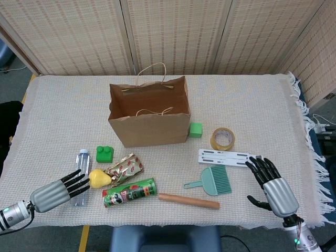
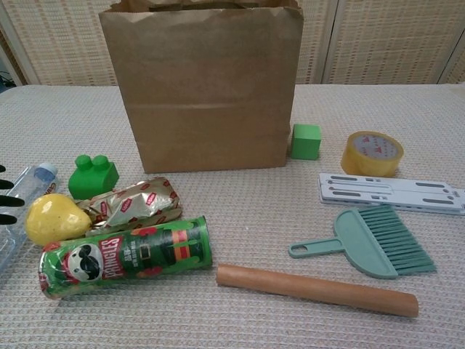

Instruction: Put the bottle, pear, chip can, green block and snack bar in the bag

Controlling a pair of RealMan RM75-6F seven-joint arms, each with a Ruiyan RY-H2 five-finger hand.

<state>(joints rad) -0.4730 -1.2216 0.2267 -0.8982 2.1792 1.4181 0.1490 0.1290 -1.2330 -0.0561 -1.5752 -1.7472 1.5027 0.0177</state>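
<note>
While my left hand point(image 1: 52, 192) hovers with fingers spread over the one clear plastic bottle point(image 1: 80, 172) at near left, holding nothing, my right hand point(image 1: 274, 184) hovers splayed and empty at near right. I count one yellow pear point(image 2: 55, 218), one crinkled foil snack bar point(image 2: 135, 203), one studded green block point(image 2: 93, 175), one "Pringles" chip can point(image 2: 125, 256) lying flat, all left and nearer than the one brown paper bag point(image 2: 205, 87).

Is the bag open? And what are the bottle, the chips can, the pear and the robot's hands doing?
bag: upright, top open.
bottle: lying flat, cap on.
chip can: lying on its side.
pear: lying beside the bottle.
left hand: open, fingers spread over the bottle.
right hand: open, holding nothing.
</note>
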